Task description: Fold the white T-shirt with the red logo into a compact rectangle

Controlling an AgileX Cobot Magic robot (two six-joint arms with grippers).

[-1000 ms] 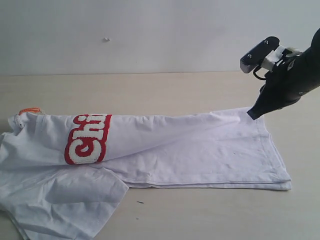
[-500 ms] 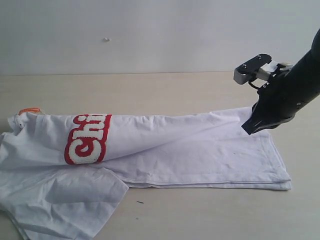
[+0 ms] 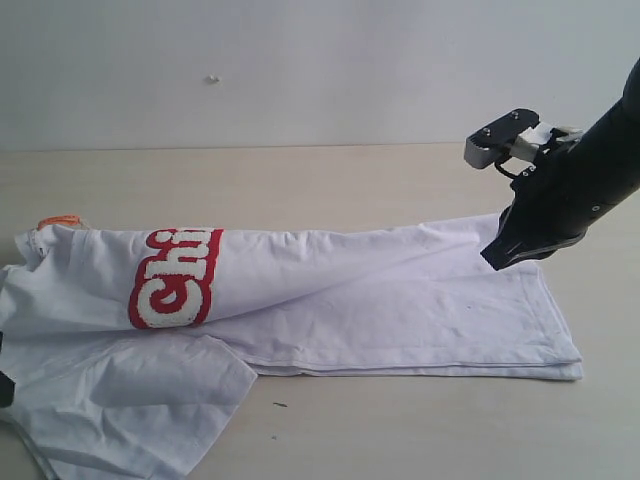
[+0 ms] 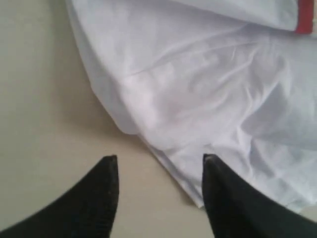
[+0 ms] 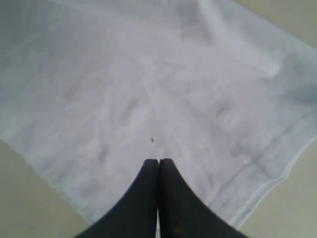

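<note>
The white T-shirt [image 3: 380, 300] lies along the table, folded lengthwise, with one sleeve [image 3: 150, 405] spread at the near left. Part of the red logo [image 3: 175, 278] shows on the folded top layer, and a sliver of red logo [image 4: 305, 17] shows in the left wrist view. The orange neck tag [image 3: 60, 221] peeks out at the far left. My right gripper [image 3: 492, 262] is shut just over the hem corner; in its wrist view the right gripper [image 5: 158, 161] has no cloth visibly pinched. My left gripper [image 4: 159, 161] is open, straddling the white T-shirt's [image 4: 198, 89] edge.
The light wooden table [image 3: 300, 180] runs behind the shirt to a pale wall [image 3: 300, 60]. Bare tabletop [image 3: 420, 430] also shows in front of the hem. A sliver of the left arm [image 3: 3, 388] shows at the exterior view's left edge.
My right gripper has dropped and shifted left from the hem corner to over the cloth. The shirt has kept its shape. A dark tip of the left arm has appeared at the left edge.
</note>
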